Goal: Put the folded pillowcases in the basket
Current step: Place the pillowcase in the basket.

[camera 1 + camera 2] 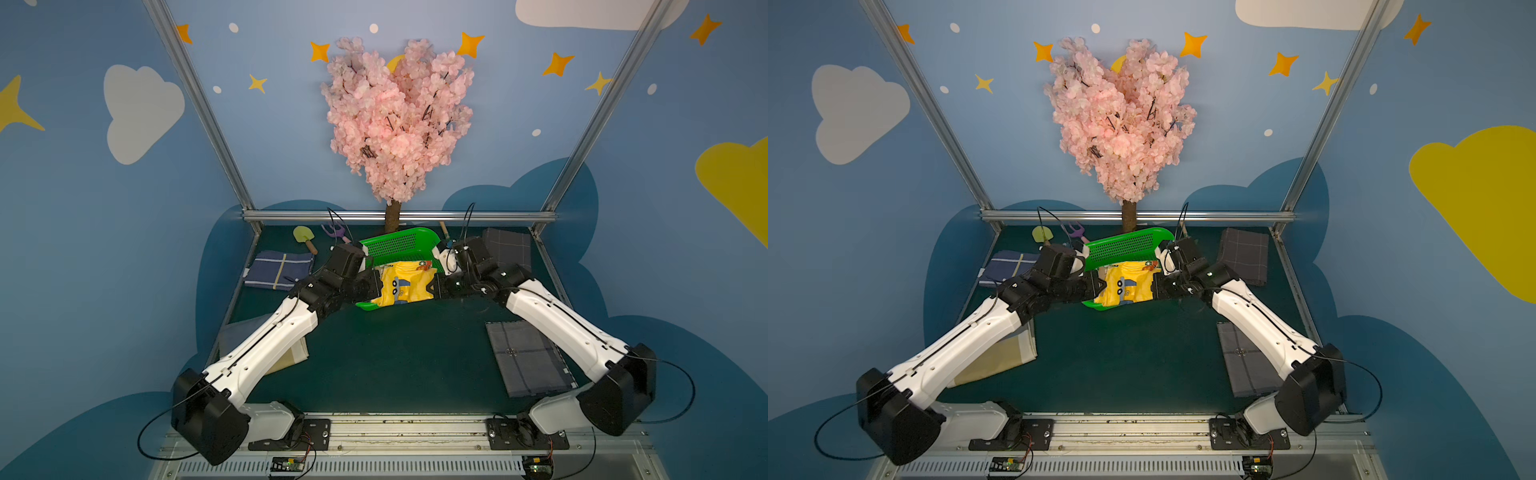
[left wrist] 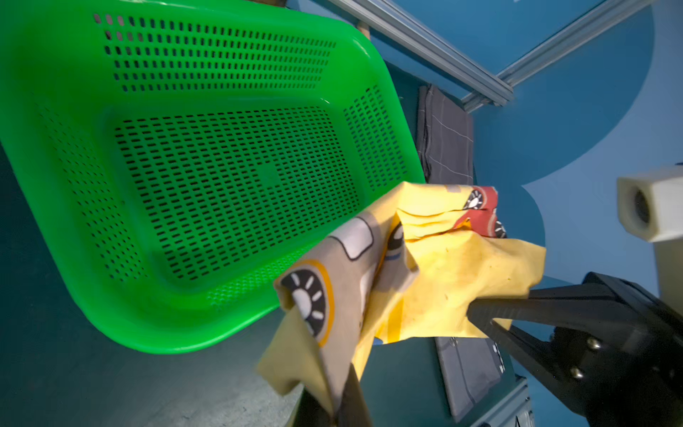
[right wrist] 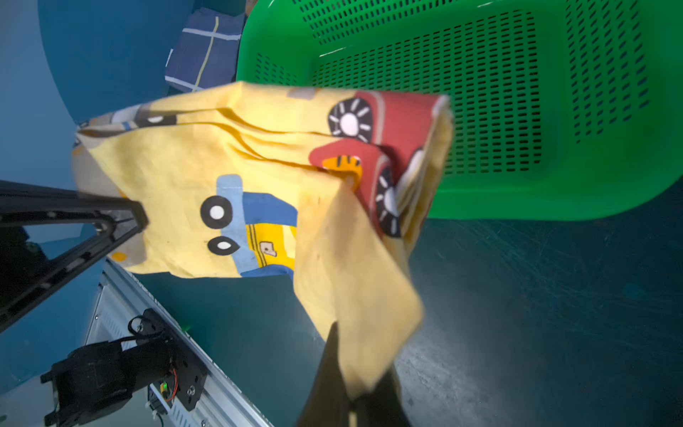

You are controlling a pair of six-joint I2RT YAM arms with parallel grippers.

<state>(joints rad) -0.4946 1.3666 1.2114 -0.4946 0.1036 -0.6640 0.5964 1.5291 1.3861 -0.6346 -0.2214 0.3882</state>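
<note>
- Left wrist view: the left gripper (image 2: 334,403) is seen with its jaws clamped on one edge of the folded pillowcase (image 2: 443,266), a yellow cloth printed with cartoon cars.
- In both top views, the pillowcase is held in the air, stretched between the two grippers. It hangs over the 6 o'clock rim of the basket (image 1: 395,245), which sits toward 12 o'clock on the table (image 1: 395,365).
- The green mesh floor of the basket is shown bare, and no cloth is resting in it.
- At 3 o'clock of the pillowcase, the right gripper (image 1: 433,287) is pinched shut on the opposite edge. The same grip is shown in the right wrist view.
- Progress is judged to be past the midpoint, since the pillowcase is lifted off the table and held at the basket's near edge.
- The placing itself is judged not yet done. The cloth would need to be carried further toward 12 o'clock, lowered onto the mesh floor, and let go by both grippers.
</note>
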